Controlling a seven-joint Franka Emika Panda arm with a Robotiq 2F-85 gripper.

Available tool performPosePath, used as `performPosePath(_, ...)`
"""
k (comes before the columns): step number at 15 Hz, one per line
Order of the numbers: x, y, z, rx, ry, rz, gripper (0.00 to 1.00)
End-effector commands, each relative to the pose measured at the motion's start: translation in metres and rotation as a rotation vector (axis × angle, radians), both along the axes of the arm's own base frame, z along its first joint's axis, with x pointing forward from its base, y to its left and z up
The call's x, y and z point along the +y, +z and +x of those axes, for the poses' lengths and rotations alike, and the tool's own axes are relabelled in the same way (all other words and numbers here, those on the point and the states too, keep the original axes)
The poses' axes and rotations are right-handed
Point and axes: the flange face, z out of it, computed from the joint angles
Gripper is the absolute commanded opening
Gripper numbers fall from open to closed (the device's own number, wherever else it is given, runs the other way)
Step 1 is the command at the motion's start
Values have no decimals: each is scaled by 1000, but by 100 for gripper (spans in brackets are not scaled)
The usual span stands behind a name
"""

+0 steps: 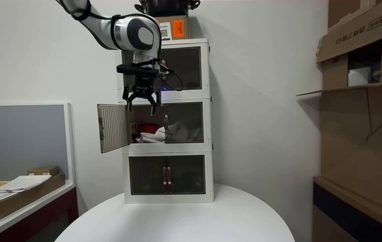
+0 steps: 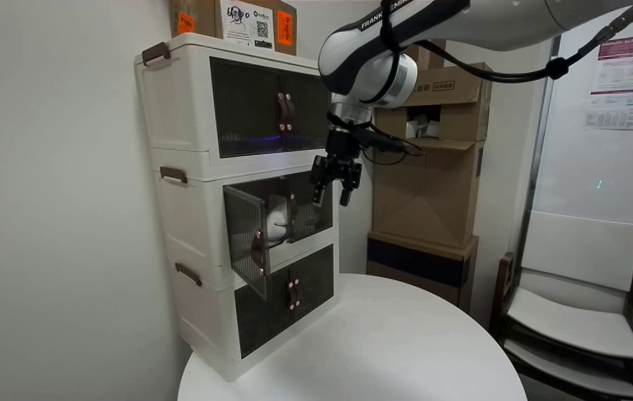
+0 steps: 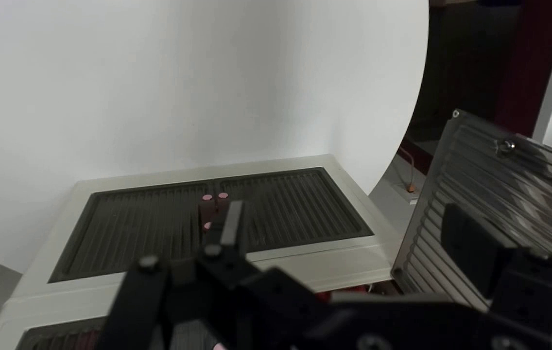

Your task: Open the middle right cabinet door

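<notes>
Against a white wall [image 1: 265,101], a round white bench [image 1: 177,222] carries a three-tier white cabinet [image 1: 169,148]. Its dark ribbed middle right door [image 1: 186,117] is closed beside its open left twin [image 1: 113,127]; the black gripper [image 1: 141,109], spread wide, hangs in front.

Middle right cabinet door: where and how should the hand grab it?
Probably by the upright handle on the left edge of the middle right door, from the front, hand closing sideways across it; the open left door leaves that edge exposed.

White walls [image 1: 265,101], round white table [image 2: 389,340], stacked cardboard boxes [image 2: 425,192], dark-framed chair [image 2: 578,320], possibly a whiteboard [image 2: 600,172]
</notes>
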Motion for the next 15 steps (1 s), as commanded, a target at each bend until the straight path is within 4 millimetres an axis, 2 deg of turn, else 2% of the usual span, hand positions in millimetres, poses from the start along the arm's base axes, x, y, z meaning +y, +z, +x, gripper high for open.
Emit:
performPosePath(1, -7, 1, 3, 5, 12, 5, 100)
performPosePath(10, -6, -2, 10, 7, 31, 7, 100)
performPosePath(15, 13, -5, 14, -53, 31, 21, 100)
